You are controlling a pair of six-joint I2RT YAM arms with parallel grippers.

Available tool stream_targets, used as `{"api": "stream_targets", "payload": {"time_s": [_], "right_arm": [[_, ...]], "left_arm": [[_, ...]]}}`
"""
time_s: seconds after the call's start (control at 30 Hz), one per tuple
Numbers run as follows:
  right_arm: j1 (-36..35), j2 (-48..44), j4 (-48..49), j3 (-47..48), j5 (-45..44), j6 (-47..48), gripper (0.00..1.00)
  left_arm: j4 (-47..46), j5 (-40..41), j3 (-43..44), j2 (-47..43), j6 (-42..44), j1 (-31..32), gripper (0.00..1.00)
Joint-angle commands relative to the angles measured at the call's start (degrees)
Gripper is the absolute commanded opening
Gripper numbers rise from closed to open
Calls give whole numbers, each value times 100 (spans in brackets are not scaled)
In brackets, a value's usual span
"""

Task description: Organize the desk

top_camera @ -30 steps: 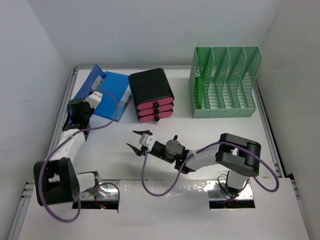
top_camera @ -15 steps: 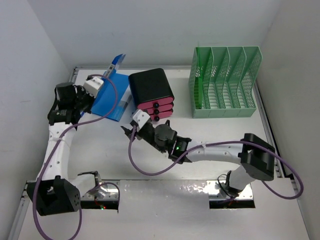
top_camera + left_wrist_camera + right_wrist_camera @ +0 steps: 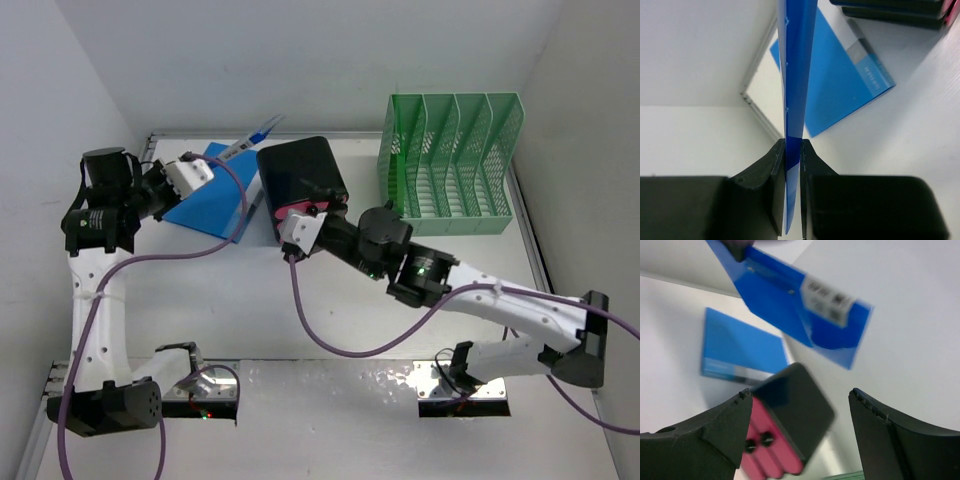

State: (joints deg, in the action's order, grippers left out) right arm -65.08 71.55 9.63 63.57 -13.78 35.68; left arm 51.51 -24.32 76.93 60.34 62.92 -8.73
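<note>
Broadly, the desk (image 3: 230,300) fills the floor of the scene: a matte-white top spread beneath both sets of jaws, edged by thin silver rails (image 3: 540,262) and boxed in by plain white walls (image 3: 300,60) behind and to either side. Its long axis appears to run side to side, across the line of the two arms, though the camera's slant makes that hard to judge.

Well to the right of the right jaws and farther back stands a mint-green mesh file rack (image 3: 447,165), its upright dividers running front to back. Directly ahead of the right gripper (image 3: 300,230) sits a black drawer box (image 3: 303,180). The right wrist view frames it between the two fingertips without touching either. Its pink drawers (image 3: 775,455) and dark knobs (image 3: 765,441) face the jaws, and what is inside is hidden. Those jaws stand wide apart, gripping nothing.

A flat blue folder (image 3: 215,205) lies on the desk below and just right of the left gripper (image 3: 190,175), its grey label (image 3: 862,55) face up. The left jaws are pinched tight on the lower edge of a raised blue folder (image 3: 795,75), which stands off the desk, seen edge-on and running straight away from the fingertips
</note>
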Motion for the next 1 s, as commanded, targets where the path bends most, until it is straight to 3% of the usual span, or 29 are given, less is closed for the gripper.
{"api": "stream_targets", "payload": {"time_s": [0.0, 0.17, 0.3, 0.5, 0.83, 0.97], "right_arm": [[48, -142, -1505, 1059, 385, 1054, 76], [48, 438, -2613, 2184, 279, 1827, 78], [39, 1043, -2923, 2844, 262, 1969, 85], [30, 2080, -3677, 3942, 568, 1934, 87], [337, 2767, -2958, 4277, 1052, 1583, 86], [724, 2882, -2844, 4269, 1193, 1424, 84]], "left_arm": [[341, -179, 586, -13, 1491, -32, 0], [1133, -328, 1008, -4, 2620, -6, 0], [1047, -346, 1000, -66, 2665, -6, 0], [852, -592, 921, -127, 2506, 3, 0], [1203, -1012, 675, -180, 3094, 12, 0], [1940, -1346, 578, -224, 4085, 12, 0]]}}
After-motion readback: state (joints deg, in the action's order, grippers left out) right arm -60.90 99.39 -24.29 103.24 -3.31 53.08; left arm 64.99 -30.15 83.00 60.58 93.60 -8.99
